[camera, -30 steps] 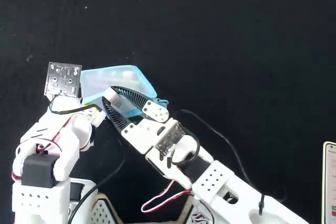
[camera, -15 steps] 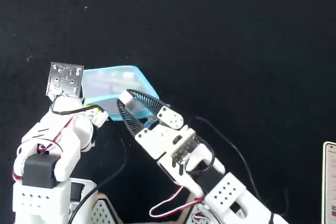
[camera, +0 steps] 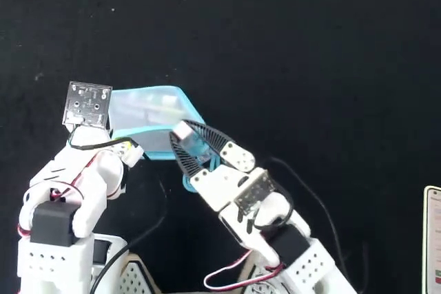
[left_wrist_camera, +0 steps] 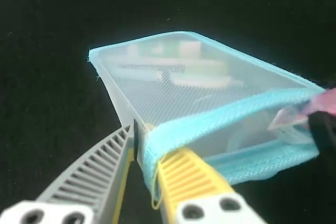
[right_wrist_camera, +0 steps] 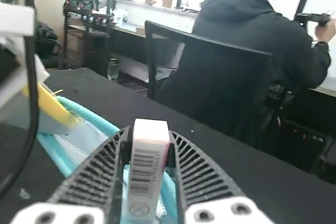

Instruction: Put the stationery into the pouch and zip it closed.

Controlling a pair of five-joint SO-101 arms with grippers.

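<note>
A translucent pouch (camera: 148, 116) with light blue trim lies at the table's left, with stationery showing through its mesh (left_wrist_camera: 178, 72). My left gripper (camera: 131, 148) is shut on the pouch's zipper edge (left_wrist_camera: 152, 153), which is pinched between its grey and yellow fingers. My right gripper (camera: 189, 141) sits at the pouch's right near corner, shut on a white stationery block (right_wrist_camera: 148, 166) with a barcode label and a pink side. That block (camera: 184, 131) touches the blue trim. The trim also runs under the block, between the black fingers (right_wrist_camera: 89, 182).
The table is covered by a black cloth (camera: 310, 67). A white-edged flat object (camera: 433, 239) lies at the right edge. The right arm's black cable (camera: 310, 197) trails over the table beside the arm. A chair (right_wrist_camera: 210, 77) stands beyond the table's far edge.
My right gripper has slid to the right along the pouch's near edge, still holding the white block. The left arm and the pouch have barely moved.
</note>
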